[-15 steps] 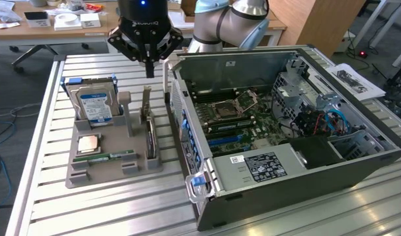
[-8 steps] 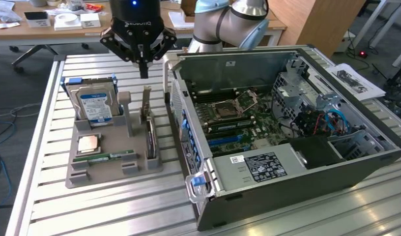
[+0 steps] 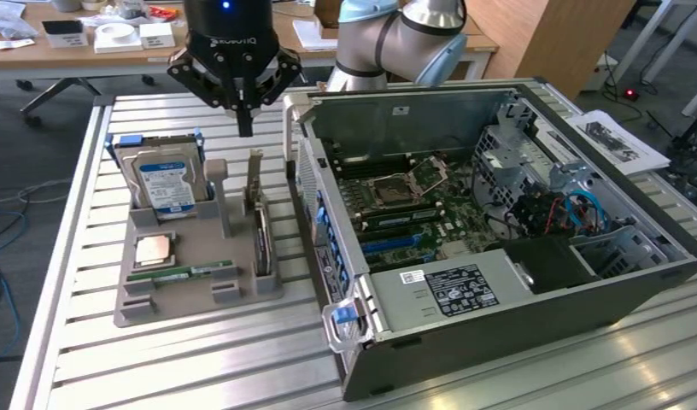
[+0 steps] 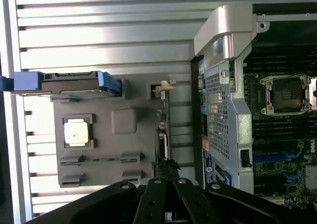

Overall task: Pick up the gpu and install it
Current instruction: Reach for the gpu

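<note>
The gpu (image 3: pixel 259 224) is a thin dark card standing on edge in a slot of the grey holder (image 3: pixel 178 309), on the side nearest the computer case. Its silvery bracket end points to the back. The wrist view looks down its edge, where the gpu (image 4: pixel 164 116) is a narrow strip. My gripper (image 3: pixel 245 128) hangs above the card's far end, apart from it, fingers shut together with nothing between them. The shut fingertips (image 4: pixel 167 165) lie in line with the card's edge.
The holder also carries an upright blue-labelled hard drive (image 3: pixel 164 181), a processor chip (image 3: pixel 155 248) and a green memory stick (image 3: pixel 191 273). The open computer case (image 3: pixel 440 295) lies right beside the holder, motherboard (image 3: pixel 412 201) exposed. All rest on a slatted metal table (image 3: pixel 189 367).
</note>
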`<state>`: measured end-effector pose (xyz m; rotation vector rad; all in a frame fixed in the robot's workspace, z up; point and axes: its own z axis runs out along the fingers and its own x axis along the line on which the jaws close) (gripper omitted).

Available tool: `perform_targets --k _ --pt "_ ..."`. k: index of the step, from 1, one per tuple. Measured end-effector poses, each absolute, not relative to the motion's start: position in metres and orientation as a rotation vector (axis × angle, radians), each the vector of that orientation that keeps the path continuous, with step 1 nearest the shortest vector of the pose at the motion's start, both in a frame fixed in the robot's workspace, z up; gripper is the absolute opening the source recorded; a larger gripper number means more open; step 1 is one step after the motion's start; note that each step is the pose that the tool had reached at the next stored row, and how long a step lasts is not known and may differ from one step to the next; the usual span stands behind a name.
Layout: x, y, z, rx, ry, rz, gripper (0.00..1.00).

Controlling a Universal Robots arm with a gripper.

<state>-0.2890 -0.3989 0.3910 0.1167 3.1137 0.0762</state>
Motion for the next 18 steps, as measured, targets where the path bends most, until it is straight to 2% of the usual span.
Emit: perform_targets --k 18 --pt "-0.2894 -0.4071 0.3910 0.117 3.114 0.076 0.11"
